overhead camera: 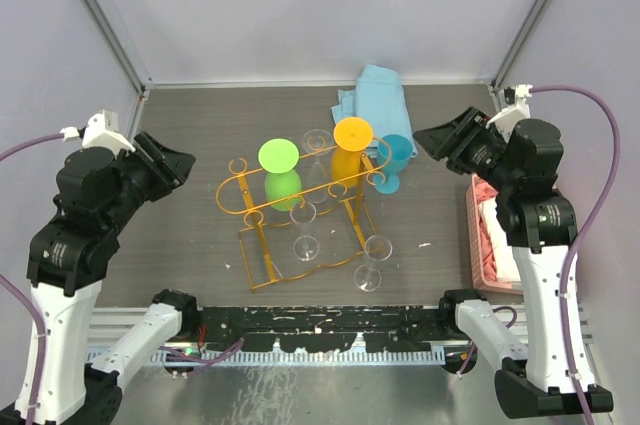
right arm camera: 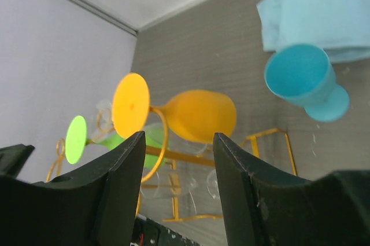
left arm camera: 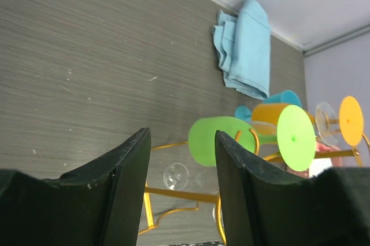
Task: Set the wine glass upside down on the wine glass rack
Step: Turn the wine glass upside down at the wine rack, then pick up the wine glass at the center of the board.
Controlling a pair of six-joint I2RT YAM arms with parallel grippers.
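The wine glass rack (overhead camera: 325, 190) stands at the middle of the overhead view. A green wine glass (overhead camera: 280, 173) and an orange wine glass (overhead camera: 352, 145) hang on it, feet up. A blue wine glass (overhead camera: 395, 157) stands upright on the table just beside the rack's right end, below a folded blue cloth (overhead camera: 372, 100). Clear glasses show around the rack, but whether they hang or stand I cannot tell.

The left gripper (overhead camera: 178, 167) hovers at centre left with its fingers parted and nothing between them. The right gripper (overhead camera: 428, 140), at the upper right, is likewise open and empty, pointing toward the blue glass.

The blue glass looks like the next one to go up, and the right arm is nearest it. The jaws should close on the stem or low on the bowl. The glass then has to be turned fully over before its stem slides into a free hook loop. The orange glass hangs close by, so the approach should avoid it.
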